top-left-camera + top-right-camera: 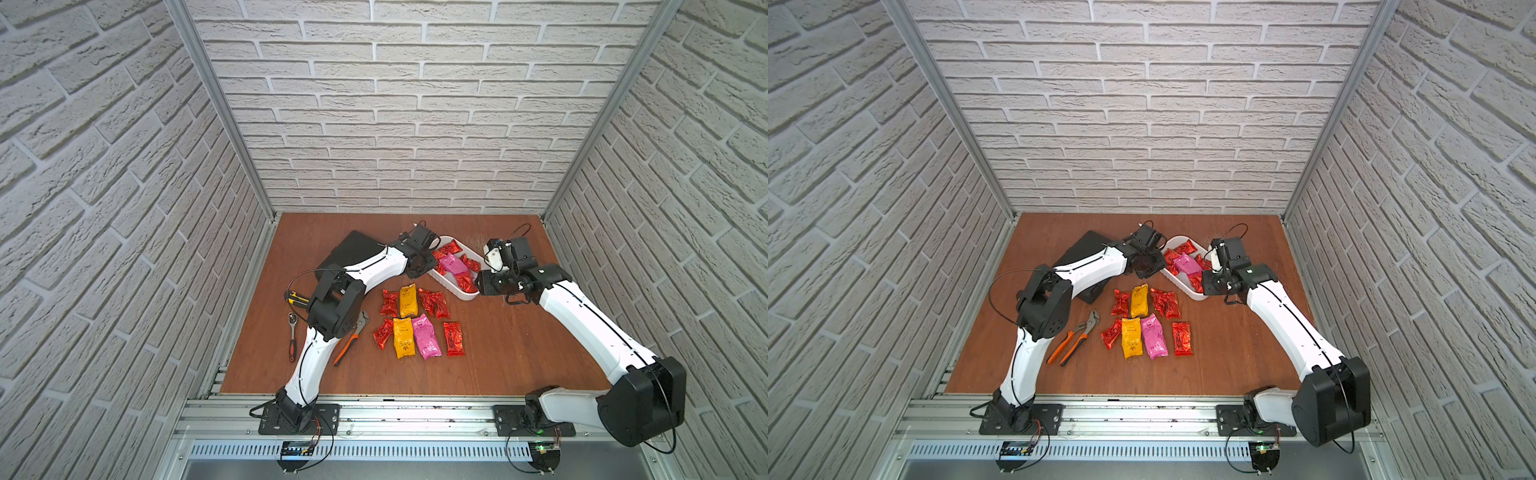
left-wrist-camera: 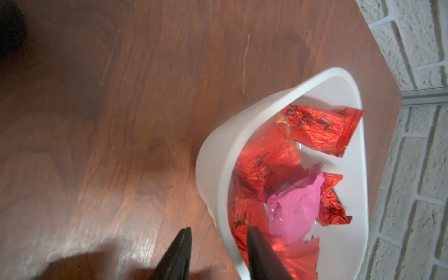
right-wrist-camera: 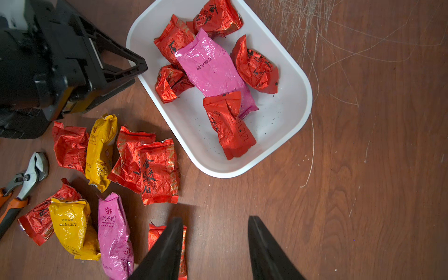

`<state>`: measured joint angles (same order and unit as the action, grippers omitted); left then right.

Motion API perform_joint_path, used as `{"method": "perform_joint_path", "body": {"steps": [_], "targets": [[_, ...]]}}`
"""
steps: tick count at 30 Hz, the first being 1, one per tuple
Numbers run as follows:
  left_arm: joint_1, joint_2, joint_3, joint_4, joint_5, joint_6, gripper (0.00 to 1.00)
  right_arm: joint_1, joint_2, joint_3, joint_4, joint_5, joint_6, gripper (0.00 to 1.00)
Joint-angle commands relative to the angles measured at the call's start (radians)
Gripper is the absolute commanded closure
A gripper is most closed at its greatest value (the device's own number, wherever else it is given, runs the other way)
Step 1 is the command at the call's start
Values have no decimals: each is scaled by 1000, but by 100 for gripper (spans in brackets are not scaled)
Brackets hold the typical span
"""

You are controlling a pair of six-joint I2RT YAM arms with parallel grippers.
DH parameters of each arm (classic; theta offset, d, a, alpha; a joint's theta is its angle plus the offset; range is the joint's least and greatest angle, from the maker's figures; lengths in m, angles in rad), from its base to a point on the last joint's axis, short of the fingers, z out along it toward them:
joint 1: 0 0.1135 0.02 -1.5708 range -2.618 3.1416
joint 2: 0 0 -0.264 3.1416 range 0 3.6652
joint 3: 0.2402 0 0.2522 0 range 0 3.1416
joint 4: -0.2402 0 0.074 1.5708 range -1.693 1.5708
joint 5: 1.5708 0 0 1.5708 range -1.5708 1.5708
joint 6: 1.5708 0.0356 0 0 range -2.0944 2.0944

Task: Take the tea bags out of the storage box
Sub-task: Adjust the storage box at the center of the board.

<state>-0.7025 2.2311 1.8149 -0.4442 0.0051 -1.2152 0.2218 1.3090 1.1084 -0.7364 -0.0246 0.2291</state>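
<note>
Left wrist view, left gripper [image 2: 218, 228] jaws stood partly open astride the storage box [image 2: 242, 126] wall, clamping nothing, right gripper [image 3: 215, 218] jaws gaped empty, some tea bags [image 2: 320, 128] lay inside, near frame centre in both top views.

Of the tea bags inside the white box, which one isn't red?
The single pink tea bag, lying across the middle of the storage box. The other tea bags in it are all red, and shorter.
</note>
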Motion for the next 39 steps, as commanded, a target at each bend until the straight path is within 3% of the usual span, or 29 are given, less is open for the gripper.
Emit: {"method": "perform_joint_path", "body": {"steps": [1,8,19,29,36,39], "targets": [[1,15,37,-21,-9,7,63,-10,-1,16,-5,-16,-5,51],[-14,38,92,-56,-22,57,74,-25,-17,18,-19,-52,4,51],[-41,122,213,-99,36,86,78,-41,-65,-12,-36,-51,19,51],[-60,137,237,-96,59,122,86,-44,-84,-11,-60,-42,28,51],[-71,153,268,-80,95,162,85,-47,-45,-26,-51,-19,48,50],[-73,162,287,-71,115,171,79,-51,12,-22,-43,-20,50,49]]}}
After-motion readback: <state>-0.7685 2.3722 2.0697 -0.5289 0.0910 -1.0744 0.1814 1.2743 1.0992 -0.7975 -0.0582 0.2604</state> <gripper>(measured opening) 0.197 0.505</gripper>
